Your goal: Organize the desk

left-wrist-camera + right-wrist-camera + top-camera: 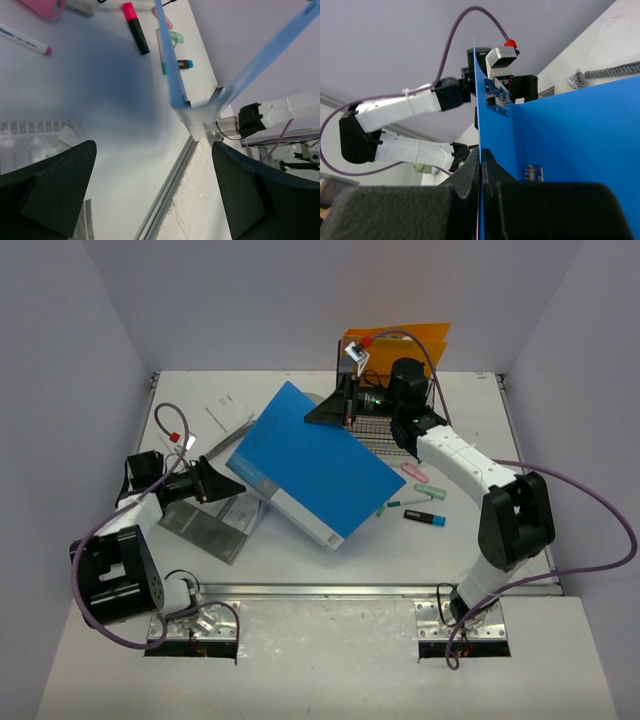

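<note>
The right tool (480,167) is clamped on the far corner of the one blue folder (315,470), which stands tilted over the middle of the tabletop (330,575), a white walled surface with a rail along its near edge. The left tool (152,175) hangs with its jaws wide apart near the folder's left edge, holding nothing. The step looks like filing the folder into the one wire rack (385,425) at the far edge, by the one orange folder (405,340). To do it well, support the low corner and lift clear of the markers. Four small markers (425,517) lie toward the right edge, and at least two more show beneath the folder. One white paper (228,412) and one grey sleeve (215,528) lie by the left edge.
</note>
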Tool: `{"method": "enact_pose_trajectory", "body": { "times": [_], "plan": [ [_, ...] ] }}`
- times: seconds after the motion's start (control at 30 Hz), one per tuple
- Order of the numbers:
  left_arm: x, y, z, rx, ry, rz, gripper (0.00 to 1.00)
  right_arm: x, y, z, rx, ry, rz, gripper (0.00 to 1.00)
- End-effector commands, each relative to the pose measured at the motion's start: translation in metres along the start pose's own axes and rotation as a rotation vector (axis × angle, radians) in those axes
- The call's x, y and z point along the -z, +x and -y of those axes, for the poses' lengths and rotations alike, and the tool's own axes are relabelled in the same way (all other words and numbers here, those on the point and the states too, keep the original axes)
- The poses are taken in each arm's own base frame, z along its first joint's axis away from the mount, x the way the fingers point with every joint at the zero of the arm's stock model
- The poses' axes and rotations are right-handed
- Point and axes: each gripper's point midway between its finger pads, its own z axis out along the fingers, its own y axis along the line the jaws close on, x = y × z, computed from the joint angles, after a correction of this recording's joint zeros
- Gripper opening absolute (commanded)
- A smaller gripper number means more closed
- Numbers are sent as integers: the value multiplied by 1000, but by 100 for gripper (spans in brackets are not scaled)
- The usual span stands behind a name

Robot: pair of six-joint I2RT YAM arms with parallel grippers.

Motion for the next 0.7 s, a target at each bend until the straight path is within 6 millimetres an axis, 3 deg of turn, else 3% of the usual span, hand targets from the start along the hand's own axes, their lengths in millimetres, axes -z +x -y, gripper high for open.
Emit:
{"method": "enact_pose_trajectory", "body": {
  "times": [0.0, 0.23, 0.53, 0.67],
  "plan": [
    [-5, -23, 31, -33, 68, 90, 99, 0, -23, -21, 13, -40, 71, 0],
    [-22, -27, 63, -37, 136, 173, 100, -4, -19, -18, -21, -44, 64, 0],
    [-32, -45, 93, -32, 210, 290, 100, -13, -17, -42, -35, -84, 54, 0],
    [-32, -49, 112, -24, 277, 316, 91, -18, -9, -44, -48, -87, 37, 0]
  ]
}}
